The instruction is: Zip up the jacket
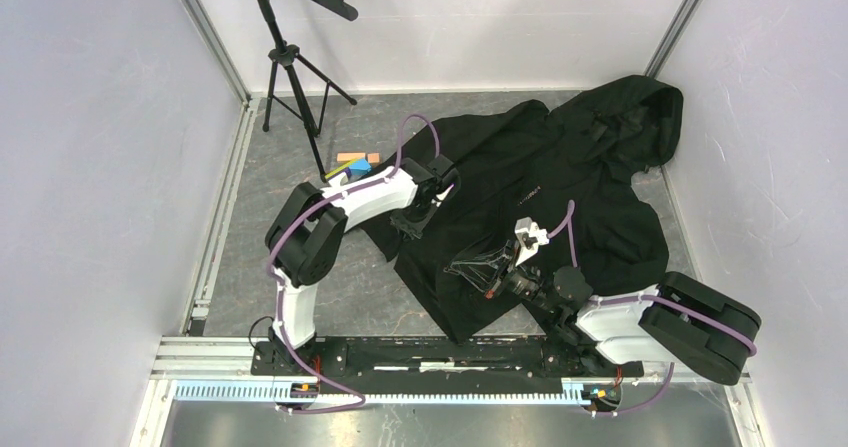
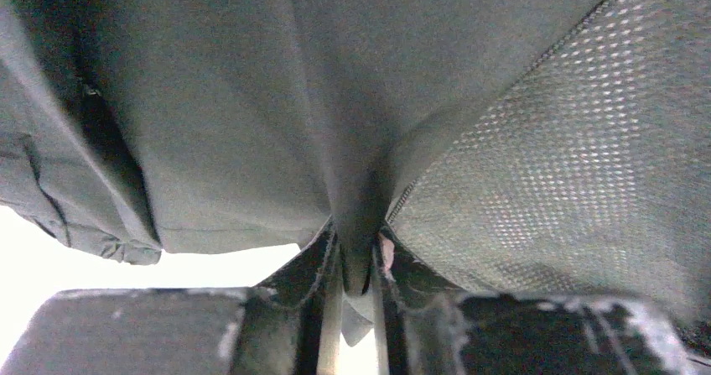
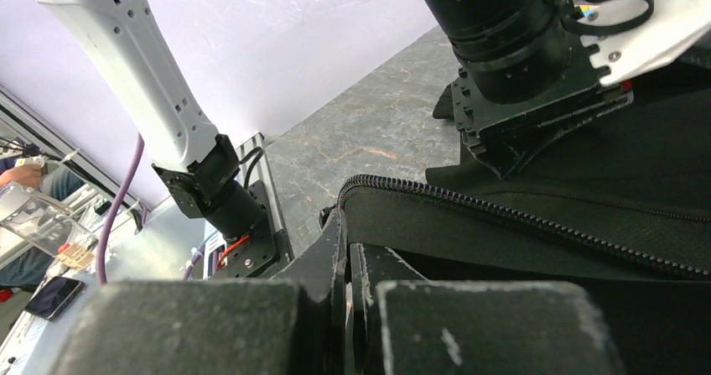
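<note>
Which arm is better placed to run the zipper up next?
Right, probably: the right end effector is shut at the end of the zipper teeth, while the left end effector only pinches plain jacket fabric, bracing it.

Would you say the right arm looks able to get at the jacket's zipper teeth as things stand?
Probably yes: the right gripper is shut on the edge of the jacket, right where the zipper teeth begin, with nothing between. The left gripper pinches fabric elsewhere, out of its way.
</note>
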### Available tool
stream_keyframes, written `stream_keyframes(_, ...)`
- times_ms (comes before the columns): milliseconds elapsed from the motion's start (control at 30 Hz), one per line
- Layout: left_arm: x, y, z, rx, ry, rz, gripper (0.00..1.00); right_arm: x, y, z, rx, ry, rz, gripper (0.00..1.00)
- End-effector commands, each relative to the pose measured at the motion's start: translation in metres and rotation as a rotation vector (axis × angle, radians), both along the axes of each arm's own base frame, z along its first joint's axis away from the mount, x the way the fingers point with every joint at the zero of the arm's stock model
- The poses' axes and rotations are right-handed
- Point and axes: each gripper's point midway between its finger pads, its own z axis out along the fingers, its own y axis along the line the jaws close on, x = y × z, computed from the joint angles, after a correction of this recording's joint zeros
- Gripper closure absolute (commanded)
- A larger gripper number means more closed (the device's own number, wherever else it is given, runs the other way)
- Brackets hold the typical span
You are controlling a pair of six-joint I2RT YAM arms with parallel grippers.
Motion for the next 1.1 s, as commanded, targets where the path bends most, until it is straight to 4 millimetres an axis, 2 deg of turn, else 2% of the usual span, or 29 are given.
stream_keyframes(0, 0.009, -0.019, 0.038, -0.158, -0.049, 0.001, 0.84, -0.029, -0.037, -0.064, -0.130, 0.087, 0.001, 1.00)
stream_keyframes(300, -0.002, -0.050, 0.073, -0.578, -0.038, 0.059, 0.97, -0.017, -0.029, -0.079, -0.217, 0.122, -0.017, 1.00)
stream_keyframes(367, 0.000, -0.060, 0.086, -0.688, -0.087, 0.047, 0.98, -0.014, -0.028, -0.086, -0.249, 0.143, -0.028, 1.00)
stream_keyframes(567, -0.003, -0.085, 0.129, -1.052, -0.258, -0.026, 0.98, -0.003, -0.018, -0.089, -0.292, 0.171, -0.034, 1.00)
stream_keyframes(733, -0.014, -0.091, 0.157, -1.290, -0.420, -0.118, 0.98, 0.008, -0.018, -0.085, -0.260, 0.174, -0.043, 1.00)
stream_keyframes(867, -0.024, -0.095, 0.155, -1.334, -0.432, -0.205, 0.98, 0.016, -0.017, -0.072, -0.216, 0.128, -0.047, 1.00)
stream_keyframes(933, -0.026, -0.094, 0.151, -1.335, -0.439, -0.235, 0.98, 0.021, -0.019, -0.076, -0.231, 0.130, -0.069, 1.00)
stream_keyframes(1067, -0.031, -0.097, 0.150, -1.371, -0.449, -0.275, 0.98, 0.031, -0.010, -0.067, -0.206, 0.104, -0.072, 1.00)
